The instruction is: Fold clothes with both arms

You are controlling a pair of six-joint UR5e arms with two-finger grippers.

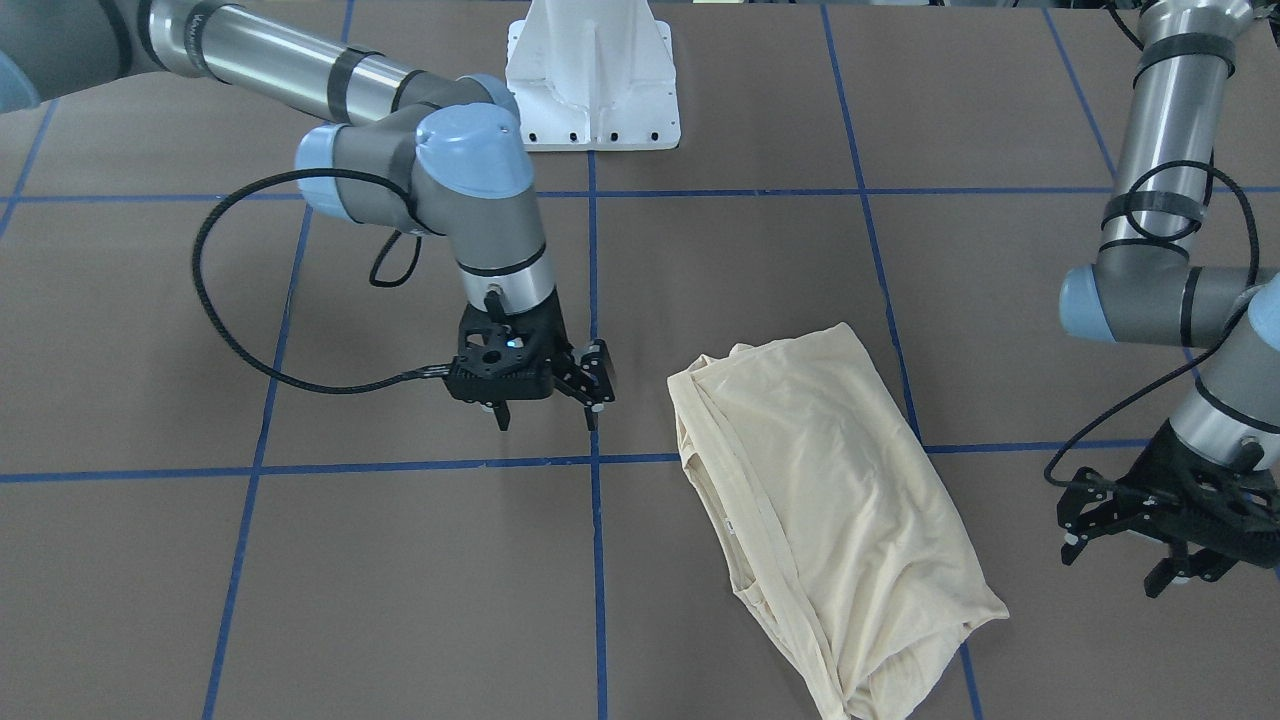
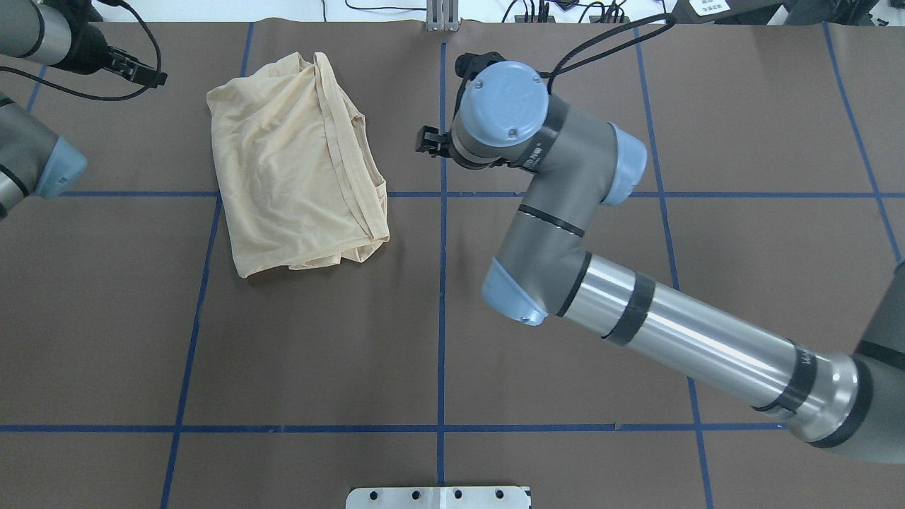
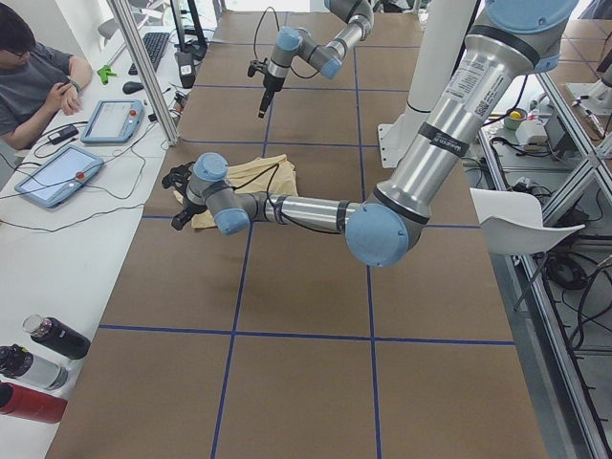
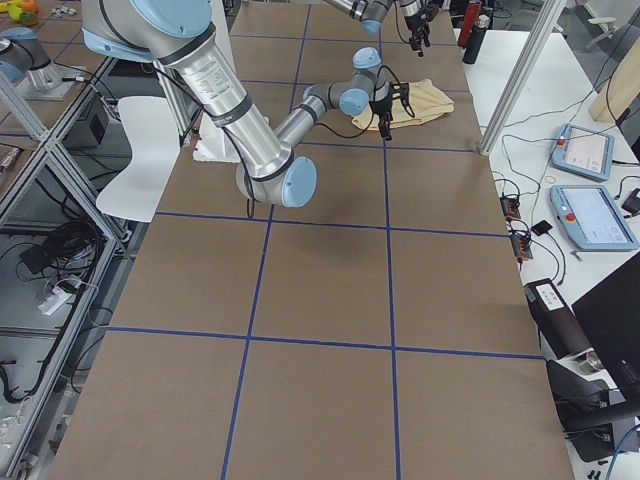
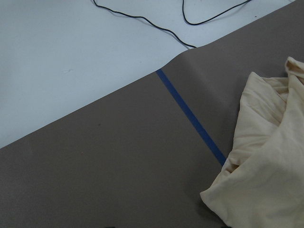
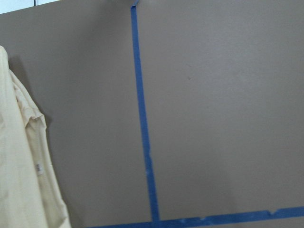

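Observation:
The clothes are one pale cream-yellow shirt lying folded into a rough rectangle on the brown table, also seen in the overhead view. A small white label shows at its edge. My right gripper hangs open over bare table beside the shirt, a short gap from it, holding nothing. On the shirt's other side my left gripper is open and empty, clear of the cloth. Each wrist view catches only an edge of the shirt. No print shows.
The white pedestal base stands at the robot's side of the table. Blue tape lines cross the brown surface. A seated person, control tablets and bottles are on a white bench past the far edge.

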